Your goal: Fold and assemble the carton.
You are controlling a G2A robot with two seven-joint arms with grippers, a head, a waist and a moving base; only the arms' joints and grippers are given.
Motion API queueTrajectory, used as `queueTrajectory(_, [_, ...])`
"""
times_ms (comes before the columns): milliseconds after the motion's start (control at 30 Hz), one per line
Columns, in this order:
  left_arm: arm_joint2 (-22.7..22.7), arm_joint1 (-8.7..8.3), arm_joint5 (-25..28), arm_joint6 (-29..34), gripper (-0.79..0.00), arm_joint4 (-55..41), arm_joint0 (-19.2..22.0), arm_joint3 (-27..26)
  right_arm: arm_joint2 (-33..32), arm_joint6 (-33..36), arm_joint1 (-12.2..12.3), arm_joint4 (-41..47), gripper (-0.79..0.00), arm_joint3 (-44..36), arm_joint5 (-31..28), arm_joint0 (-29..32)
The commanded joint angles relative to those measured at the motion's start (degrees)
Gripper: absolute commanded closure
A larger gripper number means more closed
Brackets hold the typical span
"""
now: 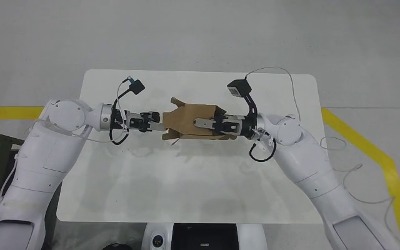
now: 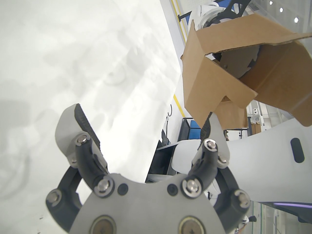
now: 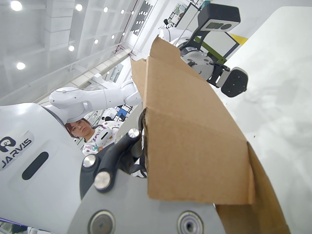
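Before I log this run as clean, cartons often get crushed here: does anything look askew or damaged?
On the carton, the end flaps by the open left claw splay at uneven angles, leaving that end open. The right claw grips its wall. No crushing shows.

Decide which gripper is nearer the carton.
Right. The right gripper holds the carton, reaching inside it; the left gripper is open beside its opposite end.
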State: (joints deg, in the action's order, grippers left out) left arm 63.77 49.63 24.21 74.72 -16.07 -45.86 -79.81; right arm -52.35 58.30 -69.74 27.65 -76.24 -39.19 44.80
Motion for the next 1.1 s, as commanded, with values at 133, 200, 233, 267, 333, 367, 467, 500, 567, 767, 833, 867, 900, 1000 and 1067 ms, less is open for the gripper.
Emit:
queueTrajectory(133, [-0.36,0.11,0.57,-0.37,-0.785,-0.30,-0.15,-0.38,1.12,-0.05,-0.59,0.41,0.000,0.28,-0.58,-0.35])
queueTrajectory(200, [-0.44,0.15,0.69,-0.62,-0.785,-0.43,-0.22,-0.55,1.51,0.09,-0.77,0.62,0.000,0.25,-0.59,-0.43])
queueTrajectory(233, [-0.49,0.17,0.76,-0.69,-0.785,-0.48,-0.24,-0.60,1.69,0.15,-0.87,0.72,0.000,0.22,-0.65,-0.48])
queueTrajectory(267, [-0.51,0.18,0.78,-0.74,-0.785,-0.53,-0.22,-0.59,1.87,0.22,-0.96,0.83,0.000,0.20,-0.74,-0.52])
queueTrajectory(333, [-0.55,0.21,0.80,-0.87,-0.785,-0.69,-0.18,-0.53,2.21,0.40,-1.14,0.97,0.000,0.24,-0.84,-0.65])
queueTrajectory(367, [-0.55,0.23,0.80,-0.91,-0.785,-0.77,-0.14,-0.48,2.35,0.49,-1.23,1.10,0.000,0.27,-0.93,-0.70])
queueTrajectory(467, [-0.53,0.27,0.91,-1.10,-0.785,-1.21,-0.07,-0.25,2.87,0.95,-1.49,1.51,0.000,0.24,-1.01,-0.83])
queueTrajectory(500, [-0.55,0.29,0.97,-1.09,-0.785,-1.27,-0.05,-0.20,3.02,1.11,-1.58,1.67,0.000,0.21,-1.07,-0.87])
queueTrajectory(567, [-0.56,0.31,1.02,-1.14,-0.785,-1.38,-0.01,-0.12,3.30,1.41,-1.74,1.89,0.000,0.25,-1.17,-0.96])
queueTrajectory(767, [-0.64,0.38,1.01,-1.03,-0.785,-1.79,0.14,0.12,3.76,1.85,-2.17,2.25,0.000,0.62,-1.45,-1.28])
queueTrajectory(833, [-0.64,0.40,1.05,-1.06,-0.785,-1.90,0.19,0.21,3.85,1.95,-2.27,2.35,0.000,0.68,-1.47,-1.35])
queueTrajectory(867, [-0.60,0.40,1.05,-1.13,-0.785,-1.89,0.23,0.32,3.93,2.06,-2.36,2.44,0.000,0.68,-1.52,-1.39])
queueTrajectory(900, [-0.58,0.40,1.05,-1.13,-0.785,-1.96,0.23,0.41,4.01,2.19,-2.42,2.47,0.000,0.69,-1.52,-1.43])
queueTrajectory(1000, [-0.44,0.41,1.09,-1.21,-0.785,-2.25,0.24,0.65,4.09,2.39,-2.56,2.62,0.000,0.77,-1.54,-1.51])
queueTrajectory(1067, [-0.31,0.40,1.17,-1.20,-0.785,-2.37,0.27,0.85,4.11,2.49,-2.67,2.66,0.000,0.85,-1.57,-1.55])
